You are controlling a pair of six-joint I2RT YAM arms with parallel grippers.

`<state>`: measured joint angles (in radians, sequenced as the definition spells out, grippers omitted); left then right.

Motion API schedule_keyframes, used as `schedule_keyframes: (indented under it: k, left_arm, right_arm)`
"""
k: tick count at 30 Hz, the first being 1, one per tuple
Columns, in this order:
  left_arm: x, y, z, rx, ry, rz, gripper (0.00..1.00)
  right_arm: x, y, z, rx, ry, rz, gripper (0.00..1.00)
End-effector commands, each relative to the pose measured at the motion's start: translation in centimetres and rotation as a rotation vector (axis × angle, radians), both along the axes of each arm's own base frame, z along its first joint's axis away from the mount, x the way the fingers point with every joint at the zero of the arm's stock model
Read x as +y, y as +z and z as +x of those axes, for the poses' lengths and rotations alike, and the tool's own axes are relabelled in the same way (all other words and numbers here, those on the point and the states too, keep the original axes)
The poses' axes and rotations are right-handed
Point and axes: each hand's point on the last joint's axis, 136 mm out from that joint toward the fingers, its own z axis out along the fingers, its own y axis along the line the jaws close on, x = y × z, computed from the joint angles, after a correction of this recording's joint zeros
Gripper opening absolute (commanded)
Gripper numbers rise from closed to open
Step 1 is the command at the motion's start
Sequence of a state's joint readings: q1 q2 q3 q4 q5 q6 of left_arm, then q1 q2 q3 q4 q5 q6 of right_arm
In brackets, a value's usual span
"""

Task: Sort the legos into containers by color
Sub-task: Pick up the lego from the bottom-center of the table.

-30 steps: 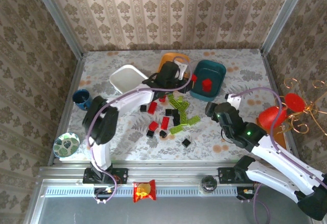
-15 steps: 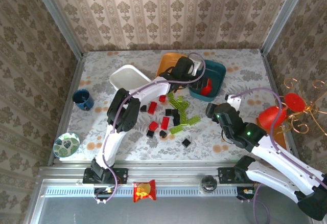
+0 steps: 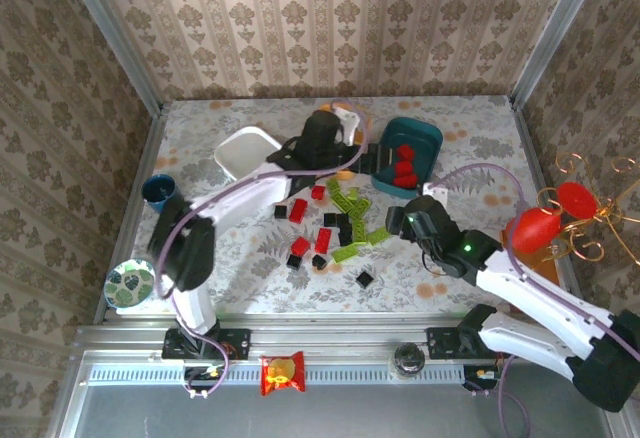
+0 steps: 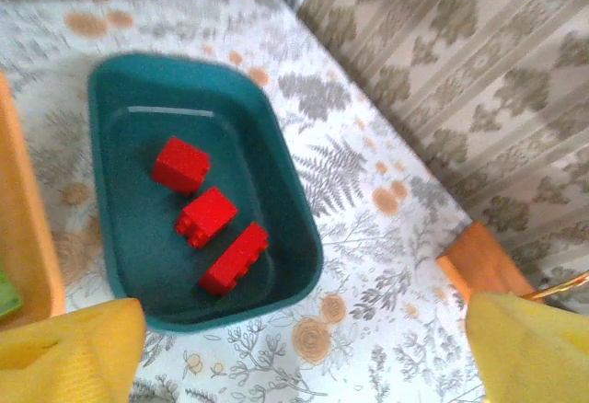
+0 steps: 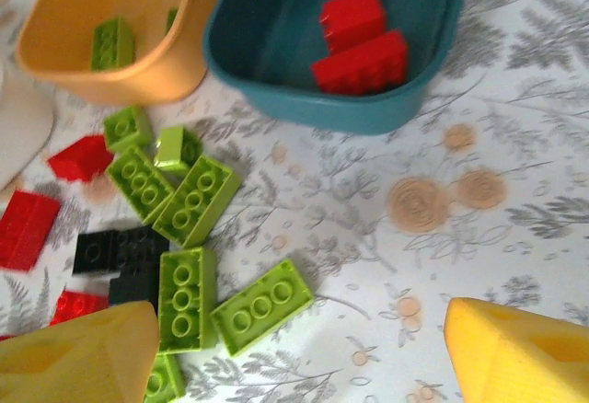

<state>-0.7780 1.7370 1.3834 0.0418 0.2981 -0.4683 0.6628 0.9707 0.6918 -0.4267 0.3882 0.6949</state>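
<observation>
The teal tray [image 4: 294,219] holds three red bricks [image 4: 205,216]. My left gripper [image 4: 304,366] hangs open and empty above that tray's near rim, by the orange tray [image 4: 28,237]. In the top view the left gripper [image 3: 352,136] is over the orange tray [image 3: 349,171], with the white tray [image 3: 247,153] to its left. Loose red [image 3: 298,209], black [image 3: 343,224] and lime green legos [image 3: 364,240] lie mid-table. My right gripper [image 5: 299,357] is open and empty above the pile's right edge, well above a long green brick [image 5: 262,306]. The orange tray [image 5: 120,17] has a green brick [image 5: 112,42] in it.
A dark blue cup [image 3: 160,191] and a patterned bowl [image 3: 129,284] stand at the left edge. A snack packet [image 3: 282,373] lies on the front rail. A red ornament on a gold wire stand [image 3: 540,226] is at the right. Papered walls close in three sides.
My left gripper opened over the teal tray and let go a red brick, then drew back left. My right arm moved left toward the pile.
</observation>
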Motion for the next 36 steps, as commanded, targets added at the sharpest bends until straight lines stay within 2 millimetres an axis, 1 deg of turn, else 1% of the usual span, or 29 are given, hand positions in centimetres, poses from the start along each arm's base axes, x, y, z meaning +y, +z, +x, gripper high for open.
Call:
schedule_keyframes:
  k: [1,4,8,10,12,13,14,16,19,21,25,29,32,34,36]
  left_arm:
    - [3.7,0.9,-1.0,-0.051,0.101,-0.012,0.95]
    - [7.2,-0.2,-3.4,-0.053,0.151,0.017,0.99]
    - [12.1,-2.8,-6.5,-0.045,0.220,0.103,1.00]
    - [14.4,-4.0,-7.8,-0.041,0.262,0.144,1.00]
    - [16.8,-5.3,-8.9,-0.033,0.312,0.180,1.00]
    - [18.1,-6.0,-9.5,-0.029,0.341,0.194,1.00]
    - [19.3,-6.9,-10.0,-0.019,0.370,0.216,1.00]
    - [21.4,-8.0,-10.7,-0.011,0.425,0.249,1.00]
    - [24.0,-8.9,-11.7,-0.005,0.491,0.285,1.00]
    - [25.2,-9.4,-12.1,0.002,0.524,0.303,1.00]
    - [26.4,-9.8,-12.6,0.007,0.554,0.315,1.00]
    - [27.5,-9.8,-12.7,0.005,0.600,0.333,1.00]
    - [28.2,-9.5,-12.6,-0.004,0.631,0.336,1.00]
    - [28.7,-9.3,-12.6,-0.012,0.651,0.336,1.00]
    - [29.4,-9.0,-12.6,-0.020,0.682,0.340,1.00]
  right_arm:
    - [3.6,-0.3,-0.3,0.083,0.171,0.023,0.83]
    - [5.3,-2.9,-1.7,0.195,0.261,-0.036,0.84]
    - [8.2,-6.6,-4.7,0.337,0.409,-0.127,0.84]
    - [8.7,-8.3,-6.4,0.415,0.458,-0.196,0.84]
    - [9.2,-9.2,-7.4,0.456,0.498,-0.234,0.84]
    - [9.3,-10.2,-7.9,0.489,0.512,-0.265,0.84]
    - [9.4,-10.5,-8.2,0.502,0.523,-0.283,0.84]
    - [9.6,-11.0,-8.6,0.522,0.540,-0.301,0.83]
    - [9.9,-12.0,-8.9,0.550,0.554,-0.327,0.82]
    - [10.0,-12.7,-8.9,0.565,0.558,-0.345,0.80]
    - [10.5,-13.8,-8.7,0.584,0.567,-0.360,0.73]
    - [10.8,-14.3,-9.0,0.610,0.585,-0.356,0.60]
    - [10.7,-14.4,-9.7,0.628,0.597,-0.346,0.54]
    - [10.8,-14.3,-10.0,0.635,0.604,-0.331,0.48]
    - [11.2,-13.7,-10.1,0.621,0.618,-0.301,0.41]
